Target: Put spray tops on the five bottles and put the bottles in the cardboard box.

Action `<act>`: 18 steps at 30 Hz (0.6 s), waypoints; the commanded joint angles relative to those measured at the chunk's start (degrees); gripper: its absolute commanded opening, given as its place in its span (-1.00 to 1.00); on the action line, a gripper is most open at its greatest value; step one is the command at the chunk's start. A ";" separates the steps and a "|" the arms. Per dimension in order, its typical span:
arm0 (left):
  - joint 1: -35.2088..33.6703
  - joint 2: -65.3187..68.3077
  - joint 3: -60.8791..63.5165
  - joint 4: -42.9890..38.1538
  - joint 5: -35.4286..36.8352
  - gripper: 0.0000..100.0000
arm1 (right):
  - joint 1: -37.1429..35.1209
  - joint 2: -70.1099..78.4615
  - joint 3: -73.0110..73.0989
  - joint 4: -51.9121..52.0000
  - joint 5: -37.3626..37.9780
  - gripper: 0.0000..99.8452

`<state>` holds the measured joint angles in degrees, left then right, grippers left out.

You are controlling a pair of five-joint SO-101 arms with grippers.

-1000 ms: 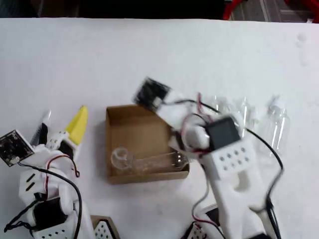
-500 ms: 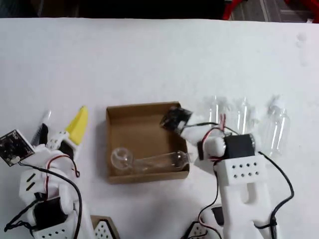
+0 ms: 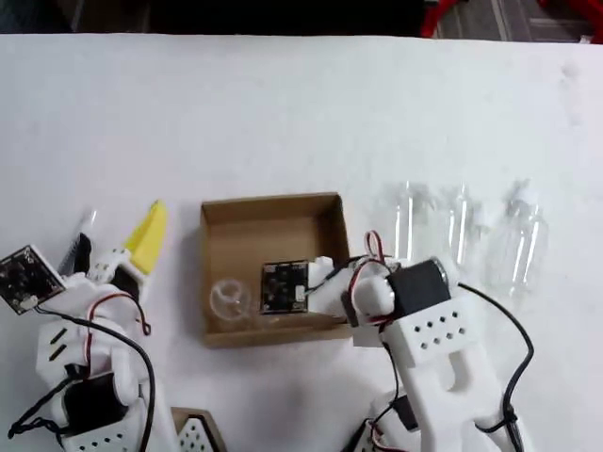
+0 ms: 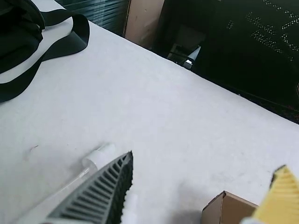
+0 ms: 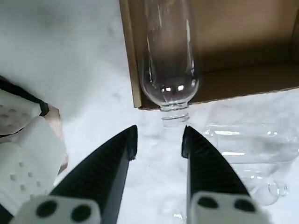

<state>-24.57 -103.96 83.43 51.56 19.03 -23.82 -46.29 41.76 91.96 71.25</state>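
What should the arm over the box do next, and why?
Probably lower the right gripper and shut its open jaws on the bare neck of the bottle lying in the cardboard box. That bottle is uncapped, and its neck pokes past the box wall just ahead of the jaws, so it likely needs lifting out for capping.

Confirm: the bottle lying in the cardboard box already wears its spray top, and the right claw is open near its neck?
Not quite. The bottle in the cardboard box has no spray top: the right wrist view shows its bare threaded neck. The right claw is indeed open near that neck.
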 commanded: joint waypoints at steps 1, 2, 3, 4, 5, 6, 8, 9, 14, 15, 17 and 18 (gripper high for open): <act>0.57 -0.57 -0.44 -1.76 0.26 -0.16 | 0.92 -0.22 2.37 -1.45 3.87 -0.73; 0.57 -0.57 -0.44 -1.76 0.26 -0.16 | 1.01 -0.57 3.43 -1.80 4.48 -0.73; 0.57 -0.57 -0.44 -1.76 0.26 -0.16 | 1.01 -0.57 4.22 -2.68 4.40 -0.73; 0.57 -0.57 -0.44 -1.76 0.26 -0.16 | 1.27 -0.57 4.84 -3.74 4.40 -0.73; 0.57 -0.57 -0.44 -1.76 0.26 -0.16 | 1.98 -0.57 5.27 -4.79 4.40 -0.73; 0.57 -0.57 -0.44 -1.76 0.26 -0.16 | 2.59 -0.40 5.54 -6.02 4.40 -0.73; 0.57 -0.57 -0.44 -1.76 0.26 -0.16 | 3.30 -0.04 5.71 -7.78 4.40 -0.73; 0.57 -0.57 -0.44 -1.76 0.26 -0.16 | 3.38 -0.04 5.71 -8.13 4.40 -0.73; 0.57 -0.57 -0.44 -1.76 0.26 -0.16 | 3.21 -0.57 5.36 -8.31 4.40 -0.73; 0.57 -0.57 -0.44 -1.76 0.26 -0.16 | 3.03 -0.48 5.36 -8.40 4.40 -0.73; 0.57 -0.57 -0.44 -1.76 0.26 -0.16 | 3.03 -0.22 5.36 -8.92 4.57 -0.73; 0.57 -0.57 -0.44 -1.76 0.26 -0.16 | 3.03 -0.04 5.63 -9.89 4.48 -0.72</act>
<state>-24.57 -103.96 83.43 51.56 19.03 -21.54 -46.37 47.47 83.96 75.03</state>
